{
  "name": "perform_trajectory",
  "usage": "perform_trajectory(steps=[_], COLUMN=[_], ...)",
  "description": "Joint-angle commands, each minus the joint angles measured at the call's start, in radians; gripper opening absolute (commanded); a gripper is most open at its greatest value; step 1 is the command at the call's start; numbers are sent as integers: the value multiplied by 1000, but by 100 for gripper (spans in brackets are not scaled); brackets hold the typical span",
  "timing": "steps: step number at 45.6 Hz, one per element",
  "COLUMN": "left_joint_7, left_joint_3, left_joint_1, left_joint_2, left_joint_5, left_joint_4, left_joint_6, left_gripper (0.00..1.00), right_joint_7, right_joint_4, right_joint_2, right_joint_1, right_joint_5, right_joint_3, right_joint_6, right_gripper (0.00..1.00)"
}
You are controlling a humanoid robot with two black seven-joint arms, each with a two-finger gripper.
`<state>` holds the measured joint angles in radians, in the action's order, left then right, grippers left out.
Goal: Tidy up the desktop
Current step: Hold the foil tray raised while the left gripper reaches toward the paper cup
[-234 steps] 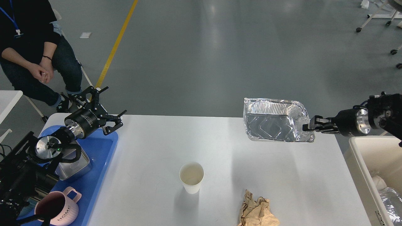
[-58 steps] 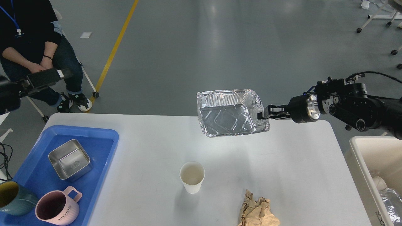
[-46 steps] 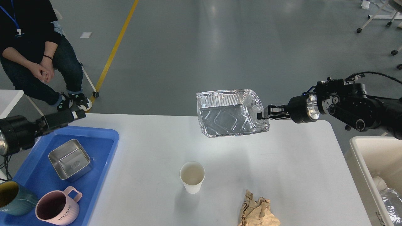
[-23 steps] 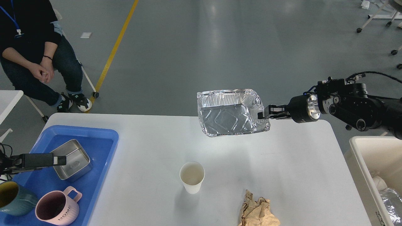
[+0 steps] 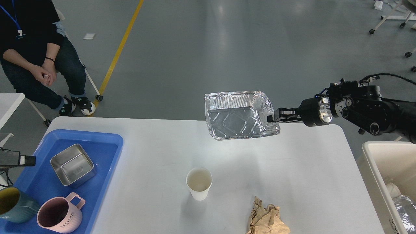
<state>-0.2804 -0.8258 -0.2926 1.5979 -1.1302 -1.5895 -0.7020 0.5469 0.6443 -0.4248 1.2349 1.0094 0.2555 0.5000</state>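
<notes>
While the right gripper (image 5: 270, 118) held the crinkled silver foil tray (image 5: 239, 115) by its rim above the white worktop (image 5: 156, 152) (far edge), jaws clamped, white paper cup (image 5: 199, 183) and crumpled brown paper (image 5: 266, 219) below, left gripper's (image 5: 26, 160) jaws unreadable.

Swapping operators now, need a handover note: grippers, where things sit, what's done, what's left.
Right gripper: fingers shut on the rim of the foil tray, held in the air over the far side of the desktop.
Left gripper: only its tip shows at the left edge, over the blue tray; open or shut cannot be told.
Done: steel box, pink mug and teal mug sit in the blue tray. The cream bin on the right already holds some waste.
Left: foil tray not yet dropped; paper cup and crumpled brown paper lie on the desktop.
</notes>
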Motion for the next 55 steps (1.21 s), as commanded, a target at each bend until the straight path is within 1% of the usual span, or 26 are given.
perform_trajectory(steps=[1,4,7,9,11,14,18,19,25,29,32,40,43,45,46,48,52,55], left_joint_7=[102,220,338,389,420,438,454,472,550,587,599,601,601,603,612,627,685,701], left_joint_3=[-7,10,16,16,16,17,34,54,125,163,183,208,209,211,220,223,235,249], left_joint_1=[-55,-137,-197,-221,-241,-275,-295,-306,-359,-382,-398,-430,-438,-441,-445,-451,-480,-490], left_joint_2=[-182,-307,-416,-482,-541,-621,-696,-728,-826,-868,-911,-1039,-1092,-1104,-1142,-1165,-1205,-1211], left_joint_5=[4,3,3,3,-2,-13,-23,-23,-25,-25,-25,-26,-28,-34,-51,-52,-51,-49], left_joint_4=[62,94,144,180,210,229,232,233,255,273,295,379,399,401,399,399,399,399], left_joint_6=[-5,-16,-49,-80,-108,-134,-148,-151,-151,-151,-149,-143,-142,-142,-142,-143,-151,-152], left_gripper=[98,99,99,99,99,99,99,99,99,99,99,99,99,99,99,99,99,99], right_joint_7=[-1,-1,1,-1,-1,1,1,1,1,1,1,1,1,1,1,1,1,1], right_joint_4=[2,3,5,3,5,3,3,3,3,2,2,2,2,2,0,2,2,2], right_joint_2=[1,1,1,1,0,0,0,0,-3,-6,-8,-9,-9,-9,-15,-19,-19,-19], right_joint_1=[9,11,14,18,20,20,18,18,18,18,17,12,11,11,11,11,9,6], right_joint_5=[0,0,0,0,0,0,0,0,0,0,0,0,0,0,0,0,0,0], right_joint_3=[-1,-1,-1,-1,-1,1,1,1,1,1,1,1,1,1,1,1,1,1], right_joint_6=[-2,-1,0,0,0,0,0,0,0,0,0,0,0,0,0,0,0,0], right_gripper=[0,0,0,0,0,0,0,0,0,0,0,0,0,0,0,0,0,0])
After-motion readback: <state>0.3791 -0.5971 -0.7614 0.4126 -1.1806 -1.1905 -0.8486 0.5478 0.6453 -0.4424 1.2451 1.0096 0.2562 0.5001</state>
